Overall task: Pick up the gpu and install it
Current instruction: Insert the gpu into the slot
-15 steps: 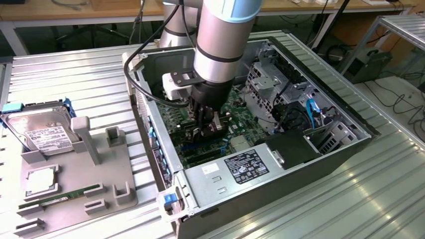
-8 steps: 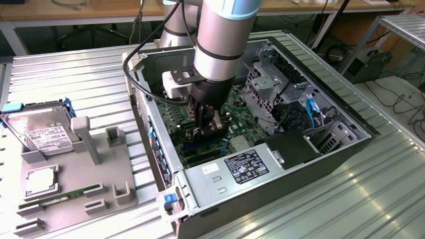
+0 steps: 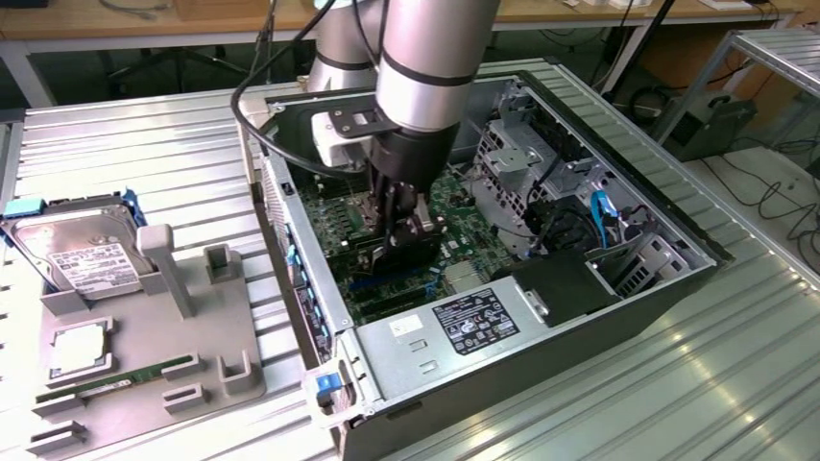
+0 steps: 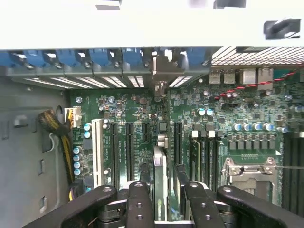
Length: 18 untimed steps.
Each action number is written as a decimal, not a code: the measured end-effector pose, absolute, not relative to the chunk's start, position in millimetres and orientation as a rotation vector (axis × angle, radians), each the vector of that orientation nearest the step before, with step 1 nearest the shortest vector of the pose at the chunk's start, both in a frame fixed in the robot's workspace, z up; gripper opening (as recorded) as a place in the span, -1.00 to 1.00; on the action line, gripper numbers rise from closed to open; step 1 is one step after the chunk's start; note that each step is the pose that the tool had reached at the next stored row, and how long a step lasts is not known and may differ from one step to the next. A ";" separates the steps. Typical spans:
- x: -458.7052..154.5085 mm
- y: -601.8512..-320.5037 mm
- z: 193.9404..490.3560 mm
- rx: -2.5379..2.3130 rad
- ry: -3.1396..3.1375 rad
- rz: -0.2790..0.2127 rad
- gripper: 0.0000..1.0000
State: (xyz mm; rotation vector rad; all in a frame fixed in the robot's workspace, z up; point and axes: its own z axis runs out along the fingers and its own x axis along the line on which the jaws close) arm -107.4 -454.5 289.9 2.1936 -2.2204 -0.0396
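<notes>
My gripper reaches down inside the open computer case, low over the green motherboard. It is part open around the gpu, a dark card standing on edge between the fingers. In the wrist view the gpu appears edge-on, running from between my two black fingers toward the case's rear wall. Its metal bracket stands at the slot openings there. The card lies in line with the long black expansion slots; I cannot tell whether its edge is seated in one.
A grey fixture left of the case carries a silver hard drive and a green RAM stick. The power supply fills the case's near end. Blue slot latches, capacitors and the CPU socket surround the card.
</notes>
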 end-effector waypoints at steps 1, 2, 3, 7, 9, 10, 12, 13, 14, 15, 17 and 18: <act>-107.4 -454.2 292.0 2.194 -2.220 -0.040 -0.33; -107.3 -453.9 292.4 2.194 -2.220 -0.040 -0.33; -106.9 -453.6 292.3 2.194 -2.220 -0.040 -0.33; -96.6 -453.4 292.4 2.193 -2.206 -0.055 -0.62; -88.8 -453.2 292.2 2.190 -2.198 -0.067 -0.74; -86.5 -453.1 292.1 2.189 -2.195 -0.071 -0.79; -83.8 -452.9 292.1 2.189 -2.192 -0.074 -0.79; -83.6 -452.9 292.1 2.189 -2.192 -0.074 -0.79; -83.6 -452.9 292.1 2.189 -2.192 -0.074 -0.79; -83.6 -452.9 292.1 2.189 -2.192 -0.074 -0.79; -83.6 -452.8 292.1 2.189 -2.192 -0.074 -0.79; -83.6 -452.8 292.1 2.189 -2.192 -0.074 -0.79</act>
